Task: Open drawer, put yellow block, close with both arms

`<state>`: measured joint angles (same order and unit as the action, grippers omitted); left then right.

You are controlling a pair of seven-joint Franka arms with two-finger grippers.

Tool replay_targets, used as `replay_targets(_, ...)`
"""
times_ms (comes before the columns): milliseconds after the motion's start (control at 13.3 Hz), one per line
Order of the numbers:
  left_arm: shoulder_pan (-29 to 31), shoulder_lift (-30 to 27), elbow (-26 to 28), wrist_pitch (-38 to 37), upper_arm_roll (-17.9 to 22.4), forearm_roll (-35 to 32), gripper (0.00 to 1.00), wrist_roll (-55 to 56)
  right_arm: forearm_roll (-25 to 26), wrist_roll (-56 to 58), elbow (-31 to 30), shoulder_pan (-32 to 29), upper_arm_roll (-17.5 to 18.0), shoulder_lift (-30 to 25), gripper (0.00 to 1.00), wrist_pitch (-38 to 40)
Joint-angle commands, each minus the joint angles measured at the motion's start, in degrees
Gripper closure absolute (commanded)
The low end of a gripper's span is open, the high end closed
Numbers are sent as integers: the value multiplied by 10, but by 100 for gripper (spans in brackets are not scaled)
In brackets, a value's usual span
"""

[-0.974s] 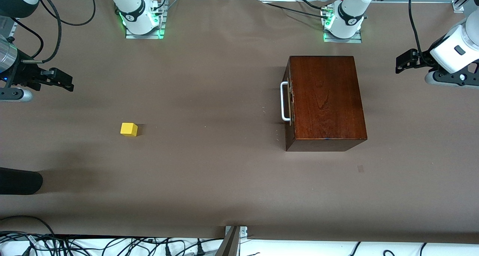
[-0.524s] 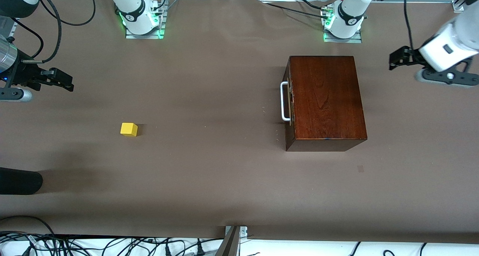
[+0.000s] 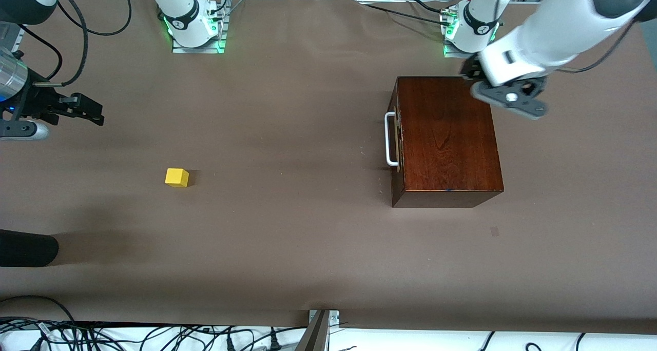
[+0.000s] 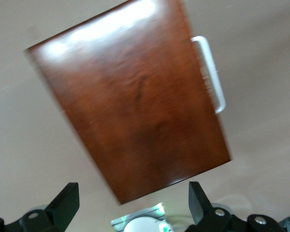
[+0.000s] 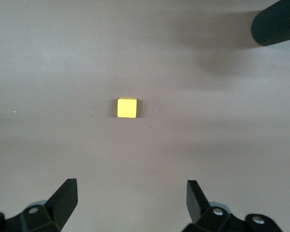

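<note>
Hovering over box (image 3: 444,135), left hand (image 4: 130,205) open; right hand (image 5: 130,200) open above yellow block (image 5: 127,108).

arms (image 3: 544,22): 2 | yellow block (image 3: 177,177): 1 | box (image 3: 446,140): 1

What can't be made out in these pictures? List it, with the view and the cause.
- Drawer inside: hidden in both front and left wrist views, since it is shut in the wooden box.
- Left gripper over the box: in the front view its own wrist covers the fingers.
- Right gripper: cut off by the frame edge in its wrist view; only open fingers show, above the yellow block.
</note>
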<state>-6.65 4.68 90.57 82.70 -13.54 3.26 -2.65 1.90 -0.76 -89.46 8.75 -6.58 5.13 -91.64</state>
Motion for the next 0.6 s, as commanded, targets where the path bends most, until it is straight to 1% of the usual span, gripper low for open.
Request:
replay_targets(0, -43, 98, -97, -8, 3, 12, 0, 60, -10, 4, 15, 5, 2, 8, 0, 4)
replay_targets(75, -69, 109, -99, 2, 4, 9, 0, 110, -9, 5, 15, 6, 3, 8, 0, 5)
replay_targets(150, -95, 118, -93, 29, 3, 3, 0, 154, -8, 6, 15, 11, 5, 8, 0, 6)
replay_targets(300, -149, 147, -85, 68, 3, -52, 0, 226, -4, 6, 15, 16, 18, 7, 0, 6)
replay_targets(375, -168, 165, -85, 84, 3, -75, 0, 258, -3, 6, 15, 16, 24, 7, 0, 6)
replay_targets(524, -183, 192, -74, 112, 3, -84, 0, 306, -5, 5, 15, 18, 24, 7, 0, 5)
